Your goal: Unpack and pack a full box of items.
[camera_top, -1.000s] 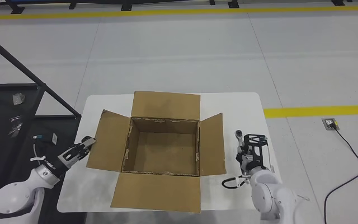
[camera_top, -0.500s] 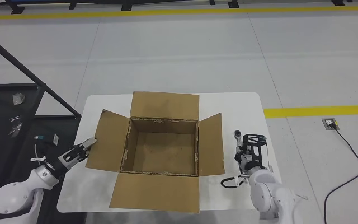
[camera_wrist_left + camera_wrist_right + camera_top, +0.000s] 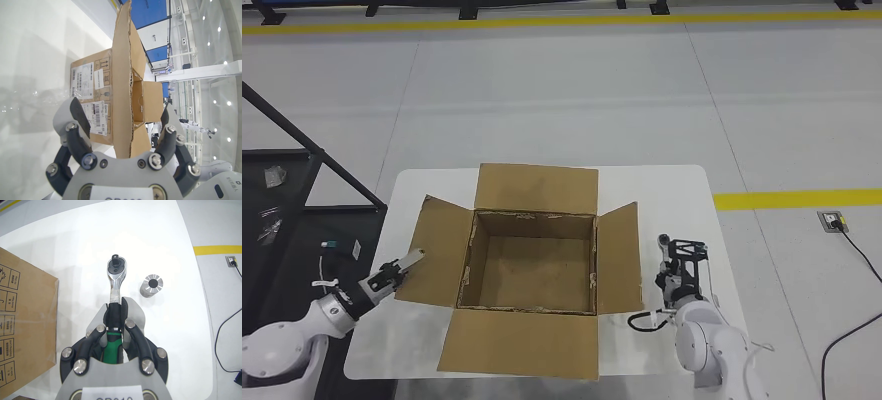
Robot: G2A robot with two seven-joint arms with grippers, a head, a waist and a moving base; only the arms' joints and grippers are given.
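Cardboard box (image 3: 530, 275) is sitting open at the centre of the white surface (image 3: 682, 195). At lower left, the left pincer (image 3: 414, 256) is gaping wide, straddling a flap (image 3: 122, 94) edge. At lower right, the right pincer (image 3: 115, 304) is clamping a ratchet wrench (image 3: 115, 270) by its handle — a steel socket (image 3: 151, 285) is standing just beside it.

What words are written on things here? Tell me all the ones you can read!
"No Step": on the box.
"Avoid Rain": on the box.
"Fragile Items": on the box.
"Stacking Limit": on the box.
"Side Up": on the box.
Stickers on the box's side: print too small to read.
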